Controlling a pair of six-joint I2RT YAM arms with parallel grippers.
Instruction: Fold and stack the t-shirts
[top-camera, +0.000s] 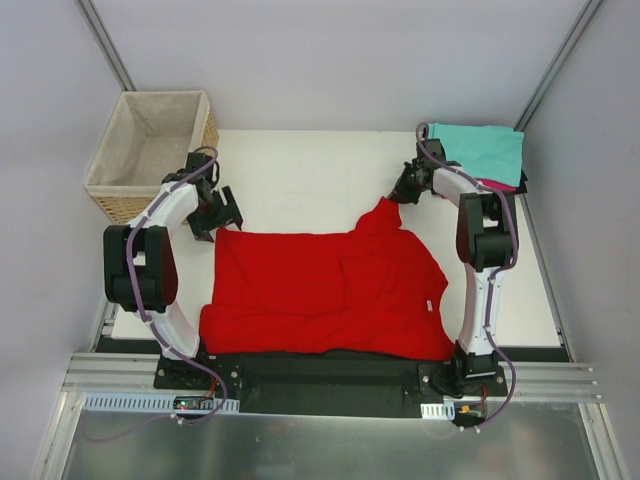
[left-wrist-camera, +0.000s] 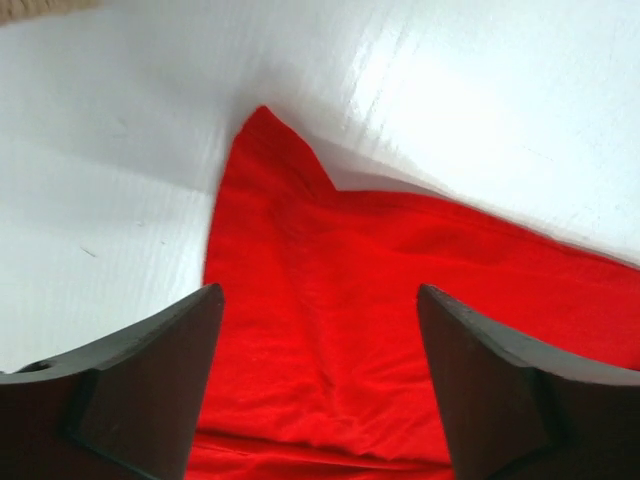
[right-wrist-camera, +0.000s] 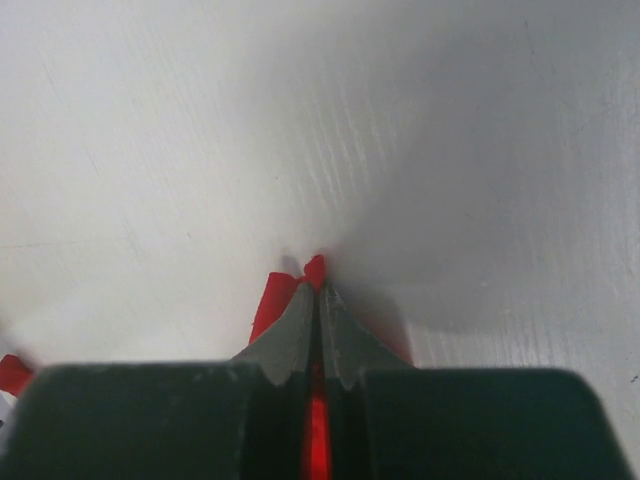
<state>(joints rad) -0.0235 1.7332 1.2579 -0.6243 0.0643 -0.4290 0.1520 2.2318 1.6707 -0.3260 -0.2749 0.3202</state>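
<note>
A bright red t-shirt lies spread across the white table, one narrow part pulled up toward the back right. My left gripper hangs open over its back left corner. In the left wrist view the left gripper has wide-apart jaws with the red t-shirt flat beneath them and nothing between them. My right gripper is shut on the raised tip of red cloth. In the right wrist view the right gripper pinches that red t-shirt cloth. A folded teal t-shirt rests on a magenta one at the back right.
A woven wicker basket with beige lining stands off the table's back left corner, close to my left arm. Grey walls and metal posts surround the table. A sliver of the basket shows in the left wrist view.
</note>
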